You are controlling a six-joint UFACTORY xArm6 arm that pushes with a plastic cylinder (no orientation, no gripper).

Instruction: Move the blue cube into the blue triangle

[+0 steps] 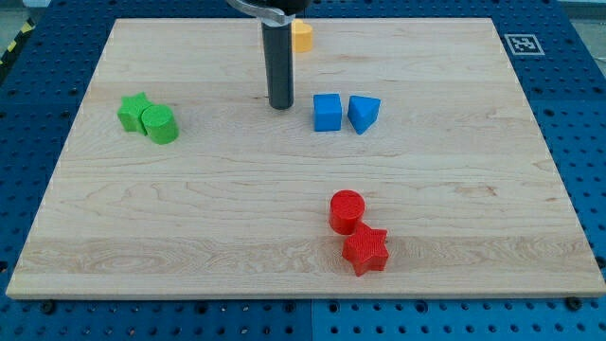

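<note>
- Red star (365,250) lies nearest the view's bottom, touching a red cylinder (347,210) just above and to its left.
- Blue cube (328,112) sits upper centre of the table (473,189); blue triangle (364,113) stands just beside it on the view's right, a thin gap between them.
- My tip (280,105), end of the dark rod, rests on the table near the cube's left side, apart from it.
- Tool: a plain rod with no jaws, so it neither opens nor closes; it grips nothing.
- Green star (133,111) and green cylinder (160,124) touch at the view's left.
- Yellow block (302,36) at the top, partly hidden behind the rod; shape unclear.
</note>
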